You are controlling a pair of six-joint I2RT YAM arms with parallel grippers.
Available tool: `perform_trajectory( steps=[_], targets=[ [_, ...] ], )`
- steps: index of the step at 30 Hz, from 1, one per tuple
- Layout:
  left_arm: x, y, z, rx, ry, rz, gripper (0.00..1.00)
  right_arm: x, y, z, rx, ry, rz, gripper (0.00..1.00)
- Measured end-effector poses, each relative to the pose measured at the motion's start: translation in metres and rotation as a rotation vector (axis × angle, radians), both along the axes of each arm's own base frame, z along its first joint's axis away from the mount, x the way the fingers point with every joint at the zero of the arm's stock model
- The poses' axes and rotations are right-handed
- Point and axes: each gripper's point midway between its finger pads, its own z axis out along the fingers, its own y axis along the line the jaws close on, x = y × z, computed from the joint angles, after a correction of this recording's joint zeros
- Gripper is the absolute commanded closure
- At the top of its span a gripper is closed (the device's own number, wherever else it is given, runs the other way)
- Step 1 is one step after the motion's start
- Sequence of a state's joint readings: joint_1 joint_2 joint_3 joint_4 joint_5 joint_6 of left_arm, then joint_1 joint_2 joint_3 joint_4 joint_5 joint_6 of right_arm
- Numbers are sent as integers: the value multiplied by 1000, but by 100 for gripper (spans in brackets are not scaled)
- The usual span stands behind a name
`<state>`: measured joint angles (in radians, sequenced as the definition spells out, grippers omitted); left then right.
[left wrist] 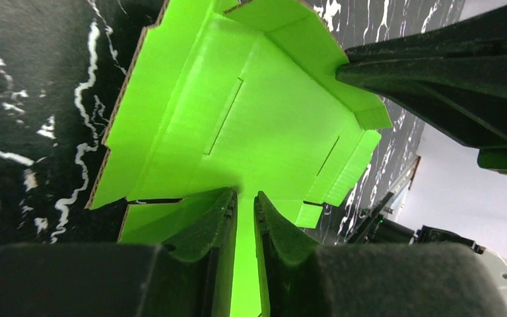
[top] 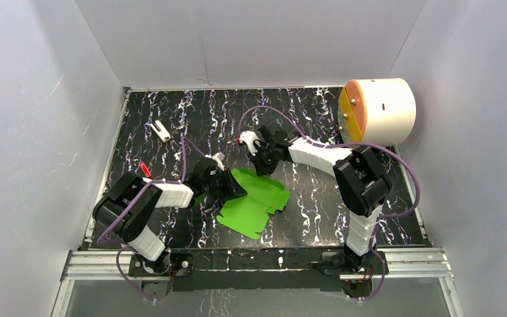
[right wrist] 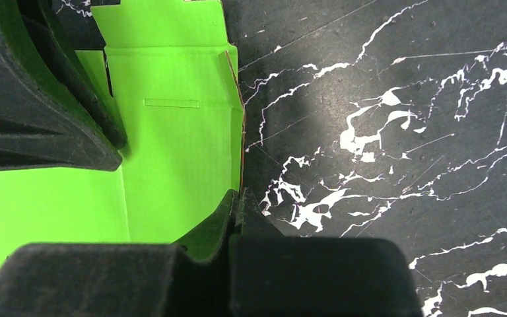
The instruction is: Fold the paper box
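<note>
On the marbled table, both claws (top: 228, 181) (top: 264, 164) reach low, the right one pinching the green paper box (top: 254, 201).

left arm: reaches in low from the near left, elbow bent, wrist pointing right | left gripper (left wrist: 245, 218): jaws nearly together, over the paper box (left wrist: 251, 125) | right arm: stretches from the near right toward the far middle | right gripper (right wrist: 236, 218): jaws clamped on the sheet's edge
</note>
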<state>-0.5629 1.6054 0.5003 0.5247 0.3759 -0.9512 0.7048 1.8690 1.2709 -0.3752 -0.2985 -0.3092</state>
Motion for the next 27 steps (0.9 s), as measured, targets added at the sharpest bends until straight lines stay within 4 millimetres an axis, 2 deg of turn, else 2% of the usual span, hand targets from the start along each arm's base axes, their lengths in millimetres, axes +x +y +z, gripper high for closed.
perform_trajectory(
  steps=[5,9,15,18,21,27],
  targets=[
    [8,9,14,54,-63,23,80,2,2,8,-29,-39,29,100],
    [27,18,50,58,-188,71,79,10,2,19,-53,-101,47,100],
    [59,55,91,60,-322,236,75,28,5,43,-82,-217,70,100],
    [69,76,95,77,-354,305,72,31,3,50,-104,-271,98,100],
    [73,87,90,95,-372,330,70,31,7,55,-123,-322,146,100],
    [75,87,84,99,-417,299,64,28,14,57,-179,-415,251,100]
  ],
)
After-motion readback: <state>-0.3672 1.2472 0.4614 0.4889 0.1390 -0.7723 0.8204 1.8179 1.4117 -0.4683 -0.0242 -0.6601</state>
